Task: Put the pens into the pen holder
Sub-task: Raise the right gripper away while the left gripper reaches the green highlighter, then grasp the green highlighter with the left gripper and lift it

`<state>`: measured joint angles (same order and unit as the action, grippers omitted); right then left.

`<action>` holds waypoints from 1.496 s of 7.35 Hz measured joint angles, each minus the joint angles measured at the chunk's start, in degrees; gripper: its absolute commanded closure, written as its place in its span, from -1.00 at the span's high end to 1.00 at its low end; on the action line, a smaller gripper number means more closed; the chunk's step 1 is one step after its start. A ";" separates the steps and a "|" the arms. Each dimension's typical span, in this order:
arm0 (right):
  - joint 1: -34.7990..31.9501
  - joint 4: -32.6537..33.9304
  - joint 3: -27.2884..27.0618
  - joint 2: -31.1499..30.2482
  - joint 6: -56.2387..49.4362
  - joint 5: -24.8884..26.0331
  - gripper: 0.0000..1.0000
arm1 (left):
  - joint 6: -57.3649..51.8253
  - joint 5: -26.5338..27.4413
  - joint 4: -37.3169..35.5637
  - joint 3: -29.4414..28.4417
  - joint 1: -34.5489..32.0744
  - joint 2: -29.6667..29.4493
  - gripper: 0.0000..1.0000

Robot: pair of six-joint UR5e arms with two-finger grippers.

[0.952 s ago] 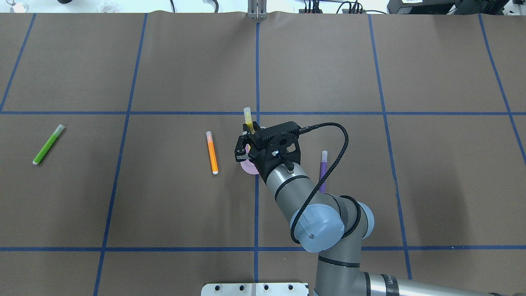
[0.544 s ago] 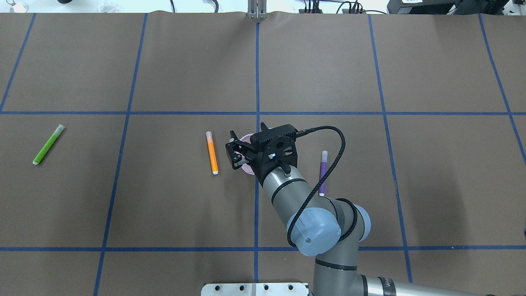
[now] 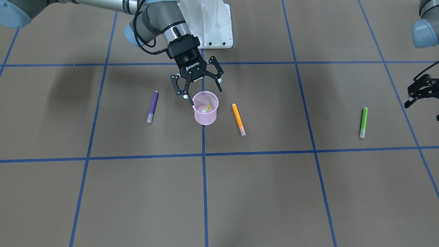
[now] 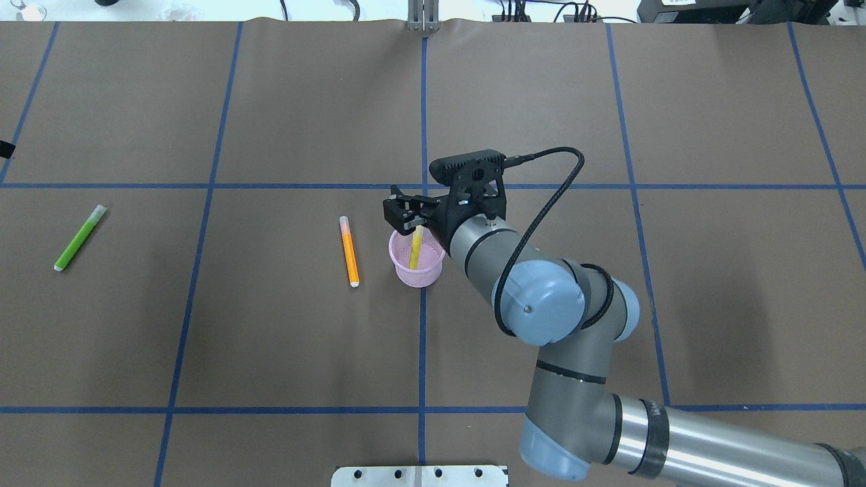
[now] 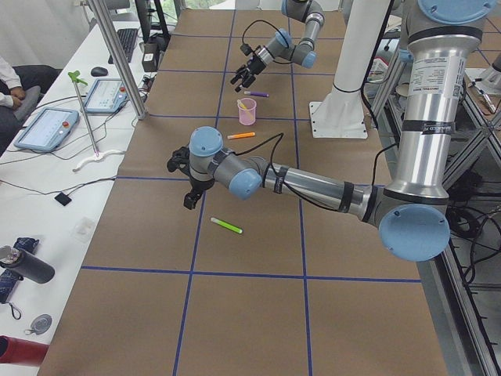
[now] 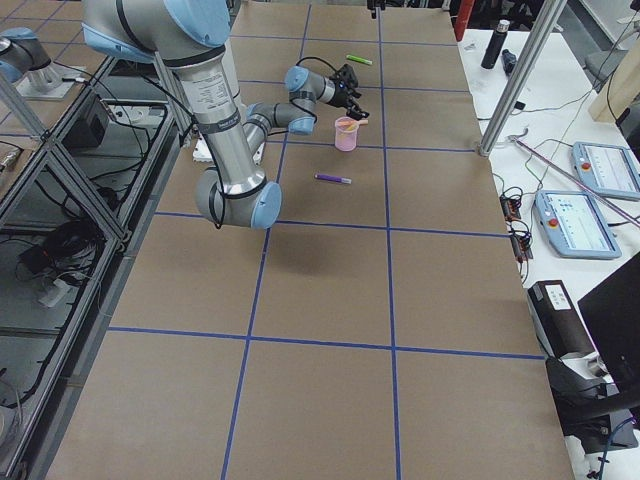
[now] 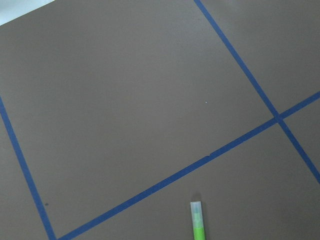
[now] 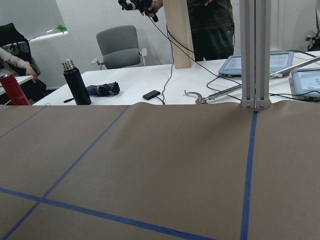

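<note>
just above the rim of the pink mesh cup (image 3: 205, 117), the right gripper (image 3: 200, 90) hangs with its fingers spread wide and nothing between them. one yellow pen (image 4: 415, 249) is inside the cup, tilted against the wall because it is longer than the cup is deep. the wide spread reads as a clean let-go, with room to lift away without snagging the pen or tipping the light cup. three pens lie flat on the brown table (image 3: 274, 192): the orange pen (image 3: 238, 118) just beside the cup on the robot's left, the purple pen (image 3: 153, 106) near it on the robot's right, the green pen (image 3: 363, 121) well apart, out toward the left arm. the cup stands upright on a blue tape line (image 3: 203, 178) mid-table, likely so either arm can reach it. the left gripper (image 3: 420, 92) hovers near the green pen, with its fingers open. by this count one of four pens is collected; the orange one looks the easiest next pick.
</note>
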<state>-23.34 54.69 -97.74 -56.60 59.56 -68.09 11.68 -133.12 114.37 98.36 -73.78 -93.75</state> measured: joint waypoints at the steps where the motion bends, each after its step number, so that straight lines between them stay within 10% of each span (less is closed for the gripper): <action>1: -4.22 8.07 -2.52 -0.08 1.83 -8.00 0.99 | 4.27 2.47 1.97 -0.08 2.86 0.33 1.00; 6: -28.81 27.93 -6.88 -3.98 -5.70 -46.92 0.99 | 10.57 11.83 12.44 -11.95 13.60 -0.93 0.96; 9: -33.08 29.15 -8.51 -7.75 -11.78 -50.91 1.00 | 10.42 11.92 16.30 -17.22 16.73 -2.67 -0.33; 11: -33.45 29.22 -8.66 -8.02 -12.14 -51.07 1.00 | 10.10 11.80 16.47 -17.63 17.58 -2.94 -0.82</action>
<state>-56.79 83.91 -106.40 -64.62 47.42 -119.16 21.78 -121.32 130.85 80.73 -56.20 -96.69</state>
